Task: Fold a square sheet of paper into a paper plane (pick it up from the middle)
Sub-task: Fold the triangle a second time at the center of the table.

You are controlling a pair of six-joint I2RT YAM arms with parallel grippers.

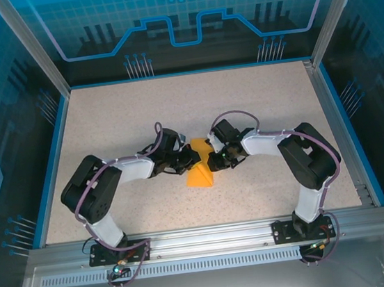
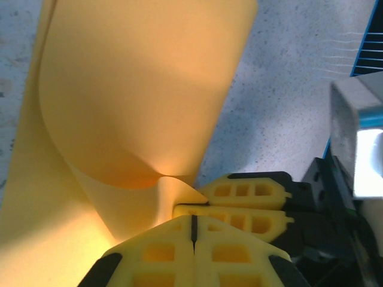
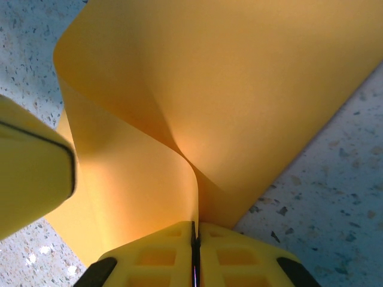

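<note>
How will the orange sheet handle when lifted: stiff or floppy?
Probably floppy: the square sheet of paper bows into a soft curl above the right gripper pinching it. Likely light and easily creased, since it puckers at that pinch.

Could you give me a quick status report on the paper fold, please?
Left gripper shut empty above the paper. Right gripper shut on it, tips almost touching the left's. Paper bowed up in a curl between them. Only the grippers crowd each other.
</note>
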